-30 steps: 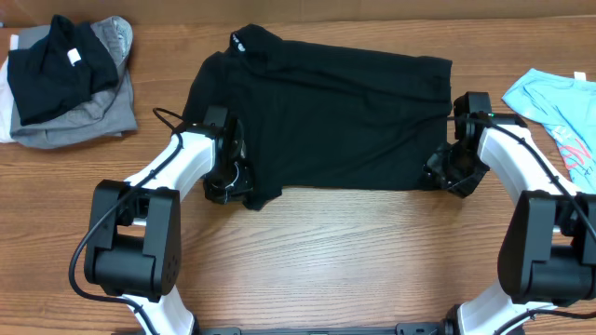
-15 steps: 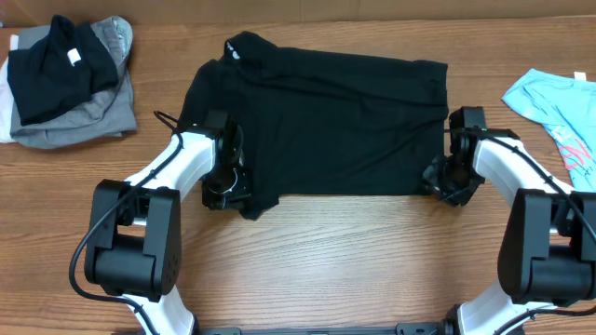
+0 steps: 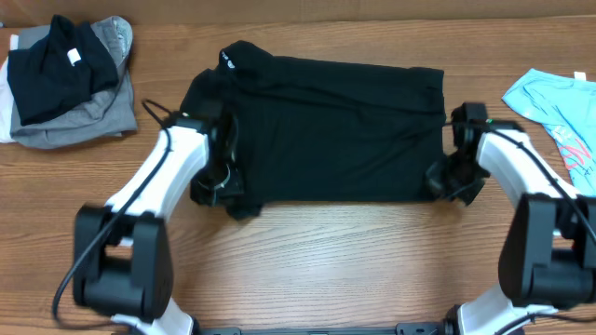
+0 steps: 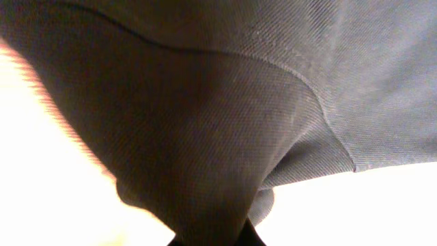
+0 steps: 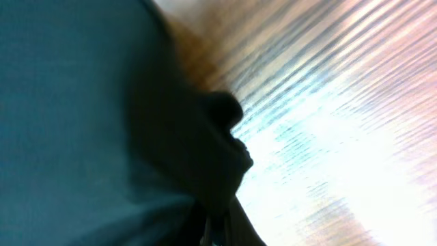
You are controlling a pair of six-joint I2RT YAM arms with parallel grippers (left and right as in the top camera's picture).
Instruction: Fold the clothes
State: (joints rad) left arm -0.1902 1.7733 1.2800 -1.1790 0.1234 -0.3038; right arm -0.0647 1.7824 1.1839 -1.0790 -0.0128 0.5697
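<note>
1. The shirt (image 3: 326, 130), black, lies spread flat on the counter (image 3: 354, 270) at centre frame in the overhead view. Its collar is at the upper left of the cloth and its long side runs left to right.
2. Your left tool (image 3: 228, 195) sits at the shirt's lower left corner. In the left wrist view the cloth bunches into a tight neck at bottom centre, where the fingers meet, so the tool is clamped on the shirt.
3. Your right tool (image 3: 447, 181) sits at the shirt's lower right corner. In the right wrist view a dark pinch of cloth runs down into the fingers at the bottom edge, with bright wood grain beside it, so this tool is also clamped on the shirt.
4. The lower hem runs nearly straight between the two tools. A small fold of cloth sticks out just below the left tool.
5. Upper left of frame: a black garment (image 3: 51, 60) lies on a grey one (image 3: 88, 121), well apart from the shirt.
6. Right edge of frame: a light blue garment (image 3: 549, 102) lies near the right arm without touching the shirt.
</note>
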